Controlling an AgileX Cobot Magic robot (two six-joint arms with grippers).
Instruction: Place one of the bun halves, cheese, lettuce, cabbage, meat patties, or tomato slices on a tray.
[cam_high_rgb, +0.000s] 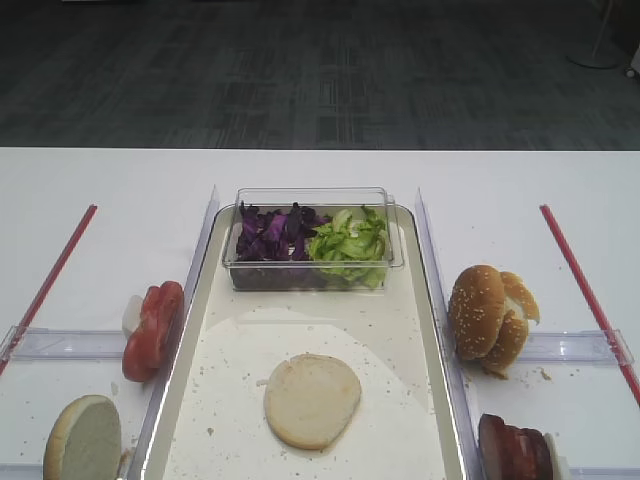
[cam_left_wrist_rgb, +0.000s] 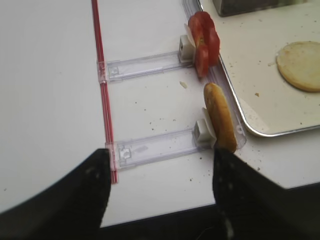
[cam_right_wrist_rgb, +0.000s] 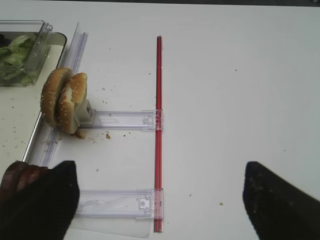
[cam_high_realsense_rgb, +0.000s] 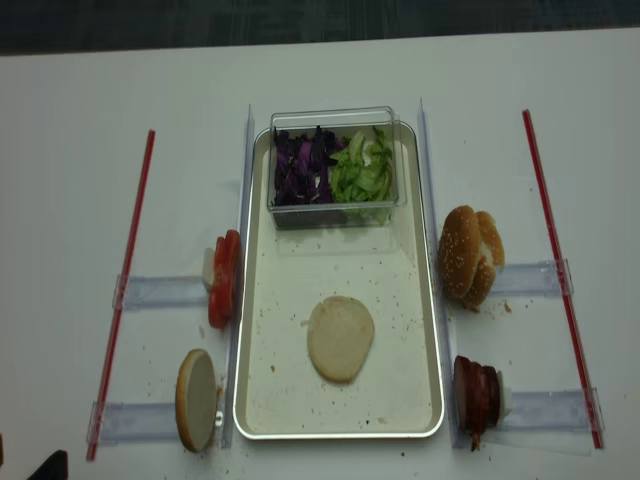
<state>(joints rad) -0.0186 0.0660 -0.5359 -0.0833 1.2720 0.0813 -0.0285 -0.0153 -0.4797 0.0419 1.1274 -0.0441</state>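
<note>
One bun half (cam_high_rgb: 312, 400) lies flat on the silvery tray (cam_high_rgb: 300, 330), near its front. A second bun half (cam_high_realsense_rgb: 197, 398) stands on edge in a holder left of the tray, below the tomato slices (cam_high_realsense_rgb: 225, 277). Purple cabbage (cam_high_rgb: 272, 235) and green lettuce (cam_high_rgb: 350, 240) fill a tub at the tray's far end. The meat patties (cam_high_realsense_rgb: 477, 392) stand on edge at the right. No cheese is in view. My left gripper (cam_left_wrist_rgb: 160, 185) is open and empty over the table's near left edge, beside the upright bun half (cam_left_wrist_rgb: 220, 124). My right gripper (cam_right_wrist_rgb: 160, 200) is open and empty, right of the patties (cam_right_wrist_rgb: 20, 180).
A clear plastic tub (cam_high_rgb: 310, 200) holds the greens. Sesame-seeded buns (cam_high_rgb: 490, 315) lean in a holder right of the tray. Red strips (cam_high_rgb: 50, 275) (cam_high_rgb: 585, 290) and clear plastic rails (cam_right_wrist_rgb: 125, 120) lie on the white table on both sides.
</note>
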